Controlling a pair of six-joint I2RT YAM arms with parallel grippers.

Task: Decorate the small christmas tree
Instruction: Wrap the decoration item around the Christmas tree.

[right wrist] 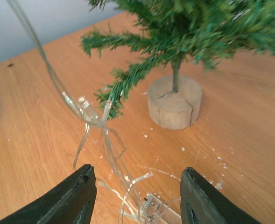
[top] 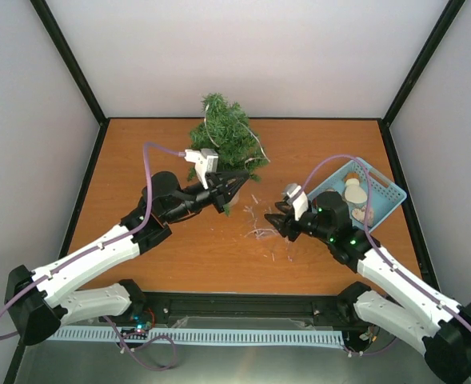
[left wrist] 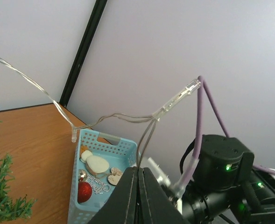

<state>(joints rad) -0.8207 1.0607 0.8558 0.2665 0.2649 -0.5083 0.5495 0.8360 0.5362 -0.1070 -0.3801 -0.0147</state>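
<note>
Tree [top: 225,136] stood near the table's [top: 139,152] far edge, and with the left gripper [top: 232,187] pinching the light string [left wrist: 128,118] and the right gripper [right wrist: 136,196] spread over its loose tangle, I reckoned the slack wanted lifting before winding it round the branches.

basket [top: 385,186]: light blue, table's right side
in basket: red bauble [left wrist: 84,191], wooden hearts [left wrist: 114,178], pale disc [left wrist: 98,164]
light string [left wrist: 114,116]: clear, strung through air
table [top: 139,160]: orange wood, clear scraps [top: 259,232]
</note>
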